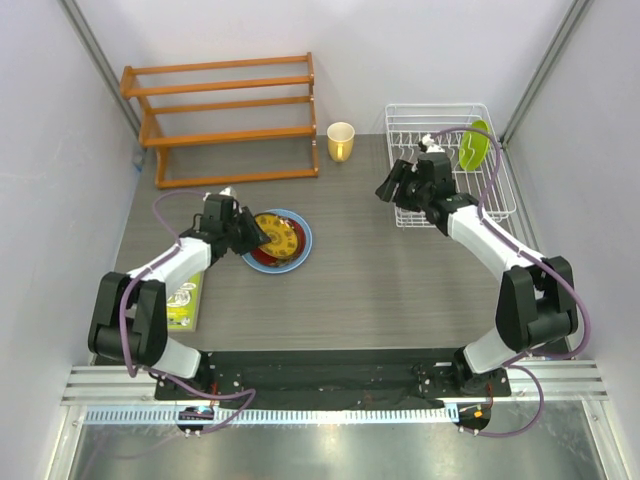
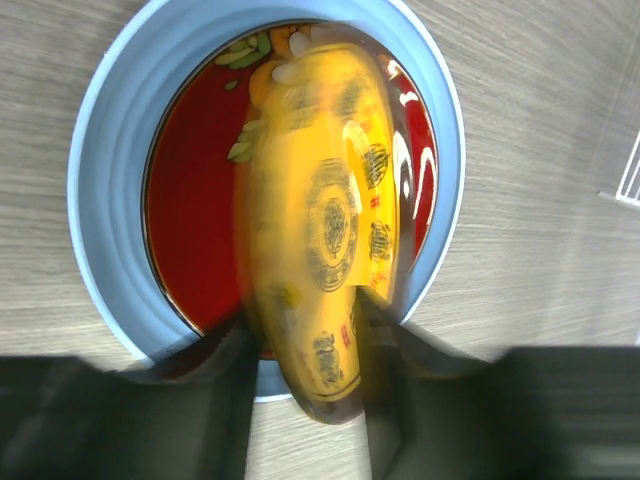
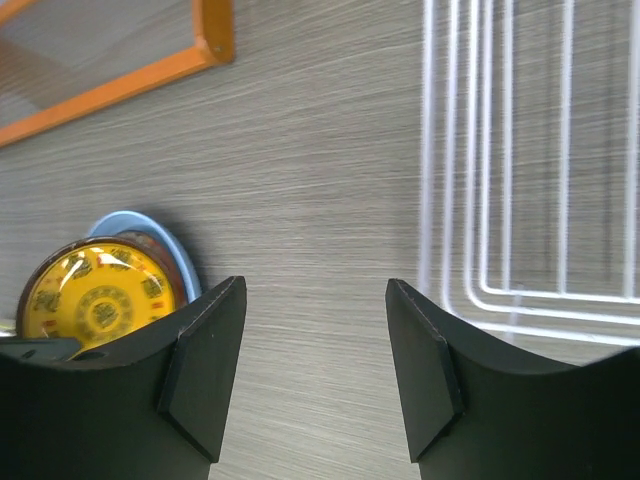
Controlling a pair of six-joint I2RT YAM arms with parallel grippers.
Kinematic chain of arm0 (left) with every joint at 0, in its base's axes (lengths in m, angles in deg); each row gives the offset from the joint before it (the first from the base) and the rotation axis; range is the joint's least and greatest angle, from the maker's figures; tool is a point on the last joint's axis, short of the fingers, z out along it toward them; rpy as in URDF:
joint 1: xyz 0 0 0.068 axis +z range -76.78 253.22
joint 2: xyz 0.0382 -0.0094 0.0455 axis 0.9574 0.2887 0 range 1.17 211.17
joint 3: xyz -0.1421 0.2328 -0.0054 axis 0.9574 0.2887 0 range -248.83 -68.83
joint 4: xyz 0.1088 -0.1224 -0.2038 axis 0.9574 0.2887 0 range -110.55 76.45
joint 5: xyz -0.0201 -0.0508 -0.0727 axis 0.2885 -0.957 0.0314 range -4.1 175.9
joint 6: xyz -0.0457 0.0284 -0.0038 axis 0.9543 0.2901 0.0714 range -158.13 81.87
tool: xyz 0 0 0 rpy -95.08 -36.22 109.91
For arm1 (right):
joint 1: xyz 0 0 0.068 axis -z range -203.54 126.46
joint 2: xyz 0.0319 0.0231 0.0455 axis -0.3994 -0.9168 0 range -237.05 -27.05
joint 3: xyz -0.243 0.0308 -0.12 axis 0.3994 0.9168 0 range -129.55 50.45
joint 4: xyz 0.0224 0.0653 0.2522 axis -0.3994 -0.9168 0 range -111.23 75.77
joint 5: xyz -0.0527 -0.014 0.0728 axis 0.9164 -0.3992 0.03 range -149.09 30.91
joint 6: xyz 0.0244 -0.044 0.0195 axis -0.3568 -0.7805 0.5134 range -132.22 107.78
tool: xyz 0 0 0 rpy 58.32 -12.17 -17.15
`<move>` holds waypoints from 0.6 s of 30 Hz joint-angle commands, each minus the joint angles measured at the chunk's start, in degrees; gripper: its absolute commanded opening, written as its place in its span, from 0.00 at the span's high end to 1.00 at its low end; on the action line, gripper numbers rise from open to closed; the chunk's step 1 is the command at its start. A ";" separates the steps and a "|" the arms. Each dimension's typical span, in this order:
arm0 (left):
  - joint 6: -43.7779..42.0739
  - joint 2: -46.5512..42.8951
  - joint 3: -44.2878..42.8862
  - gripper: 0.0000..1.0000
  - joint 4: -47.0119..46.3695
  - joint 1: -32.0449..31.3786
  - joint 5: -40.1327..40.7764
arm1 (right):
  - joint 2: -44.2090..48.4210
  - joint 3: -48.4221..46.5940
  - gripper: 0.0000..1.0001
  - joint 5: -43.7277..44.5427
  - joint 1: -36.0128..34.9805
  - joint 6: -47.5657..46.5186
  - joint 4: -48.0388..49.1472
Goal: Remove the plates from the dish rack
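The large light blue plate (image 1: 304, 241) lies on the table with the red patterned plate (image 2: 195, 200) inside it. My left gripper (image 1: 245, 235) is opening at the near edge of the yellow-brown patterned plate (image 2: 320, 220), which is tilted and blurred just over the red plate. The lime green plate (image 1: 473, 147) stands upright in the white wire dish rack (image 1: 500, 190) at the back right. My right gripper (image 1: 392, 185) is open and empty over the table, left of the rack's front corner (image 3: 500, 200). The right wrist view also shows the yellow-brown plate (image 3: 95, 300).
An orange wooden shelf rack (image 1: 225, 120) stands at the back left. A yellow cup (image 1: 341, 141) sits between it and the dish rack. A yellow-green packet (image 1: 185, 300) lies at the table's left front beside my left arm.
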 commanded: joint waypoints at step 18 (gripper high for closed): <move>-7.33 4.96 -8.30 0.22 9.21 0.10 7.37 | -4.52 -20.36 0.30 26.17 9.64 -17.45 -10.51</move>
